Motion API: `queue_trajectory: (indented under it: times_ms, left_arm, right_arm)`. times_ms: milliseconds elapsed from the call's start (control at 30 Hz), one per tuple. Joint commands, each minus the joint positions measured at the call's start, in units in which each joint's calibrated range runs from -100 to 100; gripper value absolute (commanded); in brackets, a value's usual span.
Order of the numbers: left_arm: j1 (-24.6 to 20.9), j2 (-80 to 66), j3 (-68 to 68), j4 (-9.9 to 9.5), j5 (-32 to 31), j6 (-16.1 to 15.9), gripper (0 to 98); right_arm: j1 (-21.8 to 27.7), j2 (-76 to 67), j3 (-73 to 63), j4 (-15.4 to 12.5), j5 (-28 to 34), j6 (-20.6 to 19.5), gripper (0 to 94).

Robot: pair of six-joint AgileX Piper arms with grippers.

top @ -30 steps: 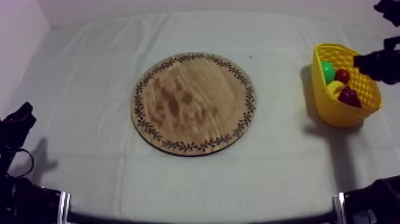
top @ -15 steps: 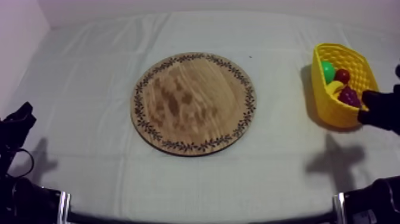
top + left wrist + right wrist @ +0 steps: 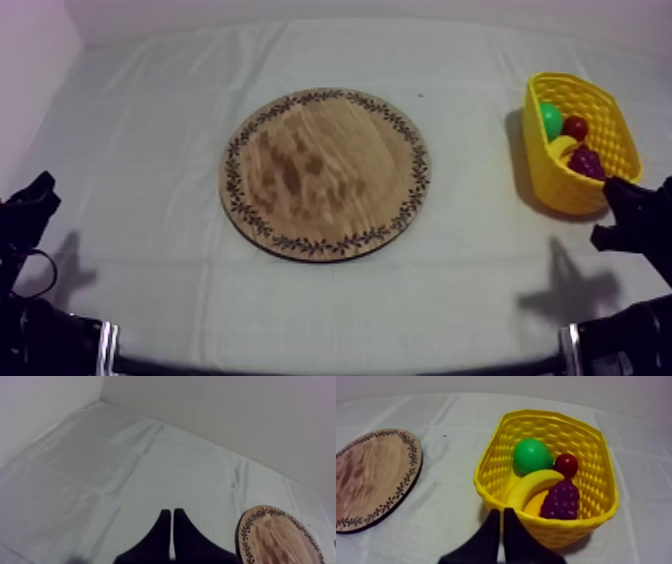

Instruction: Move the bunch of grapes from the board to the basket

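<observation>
Surface (image 3: pixel 150 150) under grey-white cloth, plain pale wall behind the far edge.

Wooden board (image 3: pixel 325 173) sits mid-surface, flat, patterned rim all visible, nothing on it.

Yellow basket (image 3: pixel 501 461) stands at the right edge, toward the far-right corner, well apart from the board.

Bunch of grapes (image 3: pixel 561 500) is in the basket, not on the board. It lies at the basket's near end, against the near wall and touching the banana (image 3: pixel 531 487) beside it. Small red fruit (image 3: pixel 566 464) is just behind the grapes. Green fruit (image 3: pixel 531 456) sits further in, next to the red one and touching the banana's far side.

Right gripper (image 3: pixel 502 511): fingers pressed together into a narrow wedge, closed on nothing. It is outside the basket, just off the near wall and pointing at it. The top view puts it at the right edge, on the near side of the basket, with its shadow on the cloth toward the near edge.

Left gripper (image 3: pixel 171 512): fingers also together, closed and empty. It sits low at the left edge by the near-left corner, over bare cloth, well apart from the board.
</observation>
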Motion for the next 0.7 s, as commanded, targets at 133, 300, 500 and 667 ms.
queue_trajectory:
  times_ms: [133,300,500,667]
  left_arm:
    - [0.02,0.02,-0.04,0.01,0.00,0.01,0.0]
    - [0.02,0.02,-0.04,0.01,0.00,0.01,0.0]
    - [0.02,0.02,-0.04,0.01,0.00,0.01,0.0]
    - [0.02,0.02,-0.04,0.01,0.00,0.01,0.0]
  right_arm:
    - [-0.27,-0.48,0.27,0.39,-0.60,4.03,0.2]
    - [-0.27,-0.54,0.36,0.45,-0.84,3.70,0.2]
    - [-0.27,-0.56,0.37,0.46,-0.88,3.51,0.2]
    - [-0.27,-0.56,0.37,0.46,-0.89,3.49,0.2]
